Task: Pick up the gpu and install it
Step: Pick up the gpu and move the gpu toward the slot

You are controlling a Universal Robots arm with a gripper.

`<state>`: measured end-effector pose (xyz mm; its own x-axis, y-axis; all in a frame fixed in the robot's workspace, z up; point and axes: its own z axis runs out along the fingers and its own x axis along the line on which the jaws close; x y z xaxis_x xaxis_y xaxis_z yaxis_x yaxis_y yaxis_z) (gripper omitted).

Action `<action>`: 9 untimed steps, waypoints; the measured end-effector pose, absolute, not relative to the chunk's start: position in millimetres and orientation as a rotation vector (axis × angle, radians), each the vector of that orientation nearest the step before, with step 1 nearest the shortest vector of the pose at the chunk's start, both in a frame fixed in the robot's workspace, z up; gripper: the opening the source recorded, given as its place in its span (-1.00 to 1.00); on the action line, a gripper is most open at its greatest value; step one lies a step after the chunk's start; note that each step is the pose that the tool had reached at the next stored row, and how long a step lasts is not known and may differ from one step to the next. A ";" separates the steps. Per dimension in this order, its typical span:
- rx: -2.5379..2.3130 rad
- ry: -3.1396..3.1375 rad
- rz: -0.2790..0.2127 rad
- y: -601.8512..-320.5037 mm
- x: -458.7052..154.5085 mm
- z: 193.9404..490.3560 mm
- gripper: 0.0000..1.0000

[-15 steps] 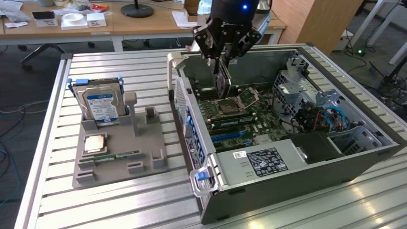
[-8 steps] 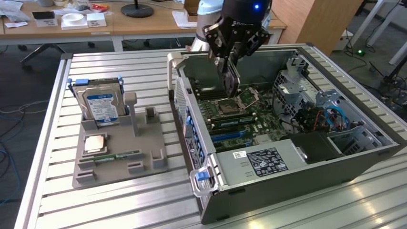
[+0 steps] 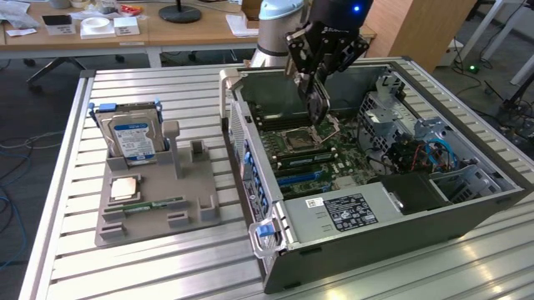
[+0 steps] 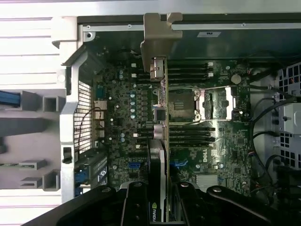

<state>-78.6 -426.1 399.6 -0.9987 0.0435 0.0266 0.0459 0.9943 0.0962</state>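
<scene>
The black gripper [image 3: 316, 84], closed firmly on the thin black rectangular gpu [image 3: 317, 112] above the green motherboard [image 3: 334, 159], should hold it vertical and slot-aligned.

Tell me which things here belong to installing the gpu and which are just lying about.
Part of the job: the gripper, shut on the gpu; the motherboard under it; the open computer case.
Lying about: the hard drive, upright in the gray holder; the square chip and the memory stick in that holder.
</scene>
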 end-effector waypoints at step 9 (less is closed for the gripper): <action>-0.070 -3.108 -0.151 -425.7 -49.9 399.6 -0.47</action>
